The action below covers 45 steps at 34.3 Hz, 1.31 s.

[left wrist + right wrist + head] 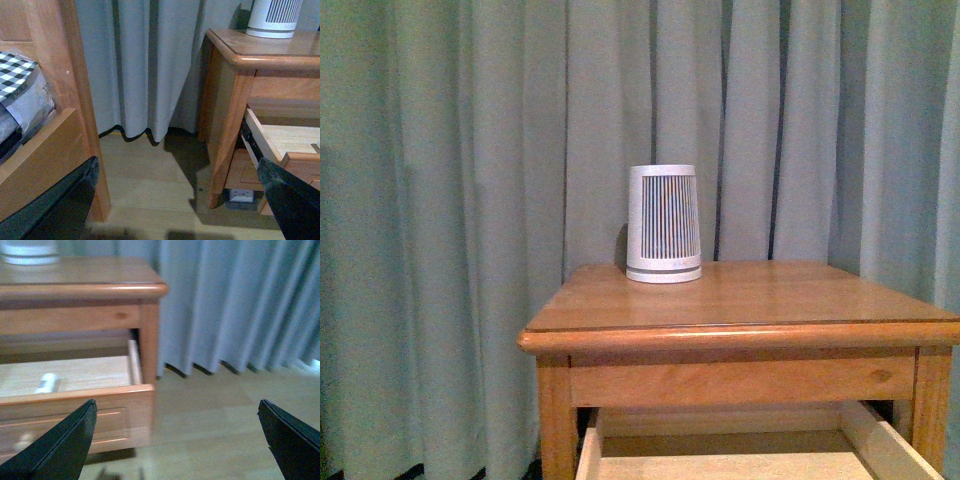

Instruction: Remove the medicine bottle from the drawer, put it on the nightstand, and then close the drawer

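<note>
The nightstand [740,300] stands ahead with its upper drawer [740,462] pulled out, showing a pale wood inside. The medicine bottle [46,383] lies on its side inside the drawer [75,395], seen in the right wrist view and partly at the right edge of the left wrist view. My right gripper [177,440] is open and empty, over the floor off the drawer's front corner. My left gripper [180,200] is open and empty, low over the floor beside the nightstand's leg [225,145]. Neither gripper shows in the front view.
A large white ribbed canister [664,224] stands at the back of the nightstand top. Grey-green curtains [450,200] hang behind. A wooden shelf unit [45,145] with a checked packet [17,80] stands near my left gripper. A socket [242,195] sits under the nightstand.
</note>
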Available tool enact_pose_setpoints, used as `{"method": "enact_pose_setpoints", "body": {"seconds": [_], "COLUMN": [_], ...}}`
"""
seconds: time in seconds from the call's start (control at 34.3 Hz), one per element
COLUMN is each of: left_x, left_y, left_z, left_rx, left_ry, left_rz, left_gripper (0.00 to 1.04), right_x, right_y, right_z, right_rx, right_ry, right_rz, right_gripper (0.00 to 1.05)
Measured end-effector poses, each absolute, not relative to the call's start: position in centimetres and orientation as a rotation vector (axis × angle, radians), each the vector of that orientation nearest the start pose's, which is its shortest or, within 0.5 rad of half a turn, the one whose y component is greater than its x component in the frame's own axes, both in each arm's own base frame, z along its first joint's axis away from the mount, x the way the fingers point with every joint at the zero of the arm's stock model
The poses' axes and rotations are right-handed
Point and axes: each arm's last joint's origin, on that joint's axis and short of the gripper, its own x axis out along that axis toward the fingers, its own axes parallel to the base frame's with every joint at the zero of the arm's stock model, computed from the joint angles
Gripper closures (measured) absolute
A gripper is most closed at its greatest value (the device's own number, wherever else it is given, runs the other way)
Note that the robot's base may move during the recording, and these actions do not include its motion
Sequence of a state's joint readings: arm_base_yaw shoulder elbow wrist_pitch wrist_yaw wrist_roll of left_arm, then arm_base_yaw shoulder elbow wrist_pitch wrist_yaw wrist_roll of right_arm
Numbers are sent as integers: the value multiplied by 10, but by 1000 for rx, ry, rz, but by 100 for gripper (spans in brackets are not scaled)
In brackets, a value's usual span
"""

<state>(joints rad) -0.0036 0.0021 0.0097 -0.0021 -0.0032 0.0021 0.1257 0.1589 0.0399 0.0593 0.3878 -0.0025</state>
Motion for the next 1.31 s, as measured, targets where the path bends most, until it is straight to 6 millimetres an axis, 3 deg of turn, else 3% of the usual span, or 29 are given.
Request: {"method": "enact_pose_setpoints", "body": {"seconds": [0.12, 0.2, 0.26, 0.38, 0.47, 0.61, 0.79, 1.31], "left_x": [97, 97, 97, 97, 97, 97, 97, 97], "left_y": [0, 0, 0, 0, 0, 0, 0, 0], "left_z": [166, 166, 166, 166, 166, 166, 166, 166], "left_rx": [2, 2, 2, 2, 2, 2, 2, 2], "left_ry": [-6, -6, -6, -6, -6, -6, -6, -6], "left_rz": [-1, -2, -1, -2, -2, -2, -2, -2], "left_gripper": [7, 7, 7, 7, 7, 7, 7, 7], "right_x": [133, 159, 192, 227, 259, 288, 329, 401], "right_y": [6, 12, 20, 30, 40, 51, 65, 95], "right_z": [195, 212, 221, 220, 216, 209, 186, 141], "right_rx": [-17, -9, -9, -10, -26, -33, -39, -40], "right_ry": [83, 125, 216, 344, 456, 509, 600, 712], "right_rz": [-406, -347, -286, -219, -156, -90, -28, 2], "right_gripper": [7, 7, 7, 7, 7, 7, 7, 7]}}
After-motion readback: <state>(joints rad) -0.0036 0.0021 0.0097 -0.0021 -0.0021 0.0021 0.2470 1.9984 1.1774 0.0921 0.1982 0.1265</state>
